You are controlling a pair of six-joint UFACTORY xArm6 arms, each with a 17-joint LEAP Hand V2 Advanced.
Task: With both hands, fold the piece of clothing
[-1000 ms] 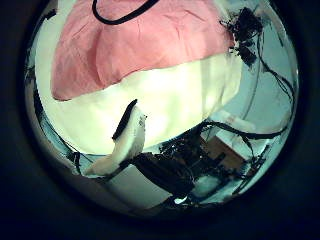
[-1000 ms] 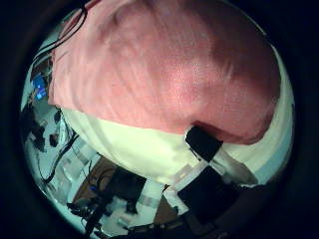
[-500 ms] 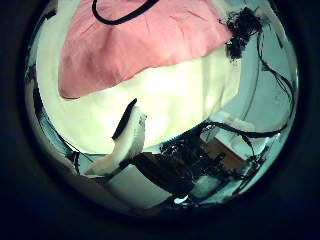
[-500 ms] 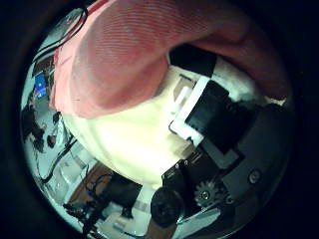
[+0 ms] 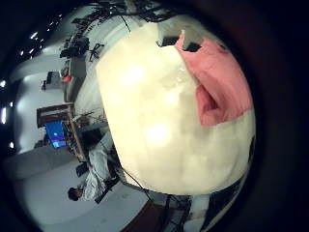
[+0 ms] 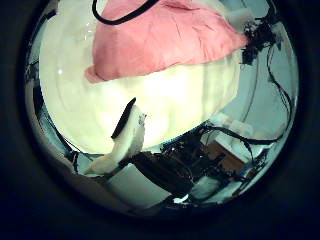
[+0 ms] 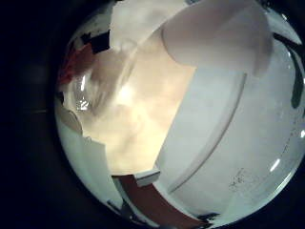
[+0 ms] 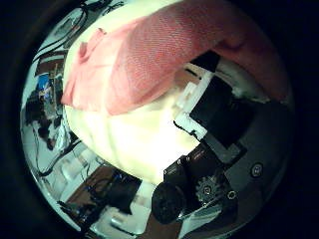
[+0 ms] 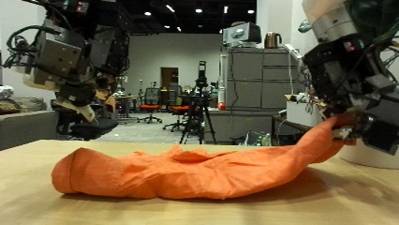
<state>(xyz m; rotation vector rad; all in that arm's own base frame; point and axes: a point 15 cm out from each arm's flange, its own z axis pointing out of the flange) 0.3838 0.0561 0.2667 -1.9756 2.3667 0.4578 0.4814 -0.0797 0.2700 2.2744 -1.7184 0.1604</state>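
An orange piece of clothing [image 9: 187, 173] lies bunched in a long heap on the wooden table [image 9: 50, 208]. My right hand [image 9: 356, 98] is shut on one end of it and holds that end lifted above the table. The right thumb side palm view shows the cloth [image 8: 150, 60] draped over that hand's curled fingers [image 8: 214, 110]. My left hand [image 9: 78, 89] hangs open above the table over the cloth's other end, not touching it. The left thumb side palm view shows the cloth [image 6: 165, 40] on the table beyond a straight finger [image 6: 125, 140]. It also shows in the left little finger side palm view [image 5: 222, 82].
A white object [image 9: 375, 155] stands on the table beside the right hand. Cabinets and chairs stand in the room behind the table.
The right hand's fingers have curled round the cloth and lifted its end. In the left palm view the cloth has drawn away and covers less of the table.
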